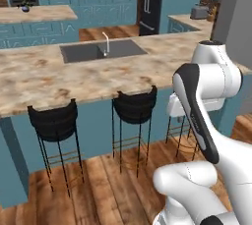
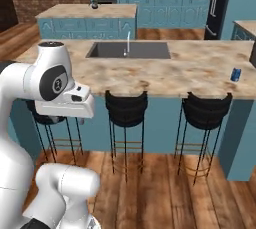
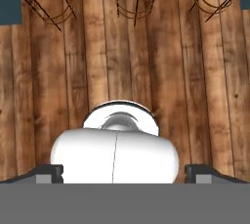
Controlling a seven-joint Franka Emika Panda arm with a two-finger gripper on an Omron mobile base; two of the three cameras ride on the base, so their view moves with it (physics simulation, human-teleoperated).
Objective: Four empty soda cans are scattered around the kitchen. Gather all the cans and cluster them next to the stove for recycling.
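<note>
Our jaws gape wide, gripping nothing, with wooden plank floor (image 3: 122,47) straight beneath them; small blue soda can (image 2: 235,74) sits far off on the marbled countertop (image 2: 200,68).

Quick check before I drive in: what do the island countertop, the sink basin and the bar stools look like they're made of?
The island countertop looks like polished stone, marble or granite: mottled beige with brown veining, though it could be laminate. The sink basin is matte dark grey, probably composite or coated metal; its faucet looks like pale metal. The bar stools have thin black metal legs, brassy foot rings and black ribbed seats, material unclear.
</note>
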